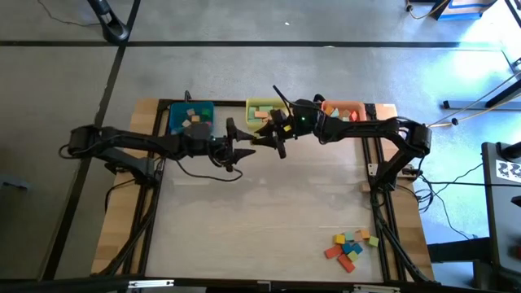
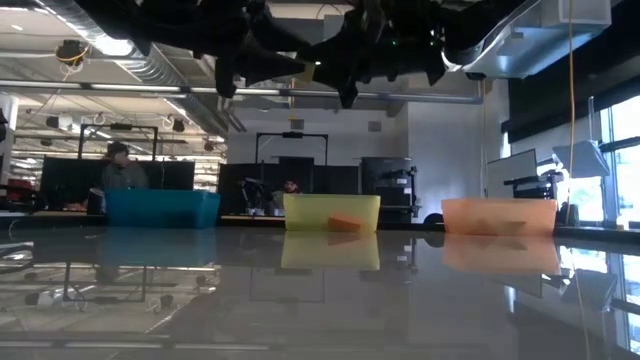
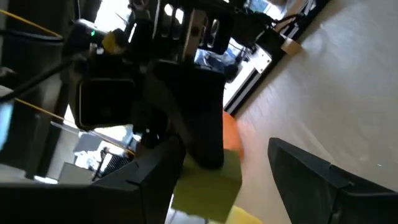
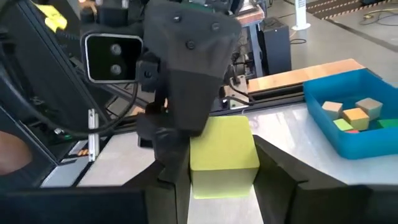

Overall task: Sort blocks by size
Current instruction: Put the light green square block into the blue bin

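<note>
Both arms meet in mid-air over the far middle of the table, in front of the yellow bin (image 1: 262,109). My right gripper (image 4: 224,186) is shut on a yellow-green block (image 4: 224,155), which is lifted clear of the table. My left gripper (image 3: 227,186) faces it, part open, with the same block (image 3: 205,186) between its fingers, close to one of them. In the high view the left gripper (image 1: 247,147) and right gripper (image 1: 273,136) stand tip to tip. Several loose blocks (image 1: 352,246) lie at the table's near right. My left gripper has one finger (image 4: 177,124) right beside the block's side; whether it touches cannot be told. My right gripper pinches the block's two opposite sides (image 4: 254,163) between its two fingers, which point about level toward the table's left. The block sits upright, clear of the table.
Three bins stand in a row along the far edge: a blue bin (image 1: 191,118) with several blocks inside, the yellow bin, and an orange bin (image 1: 346,110). The table's middle and near left show bare surface. People sit in the room beyond the table.
</note>
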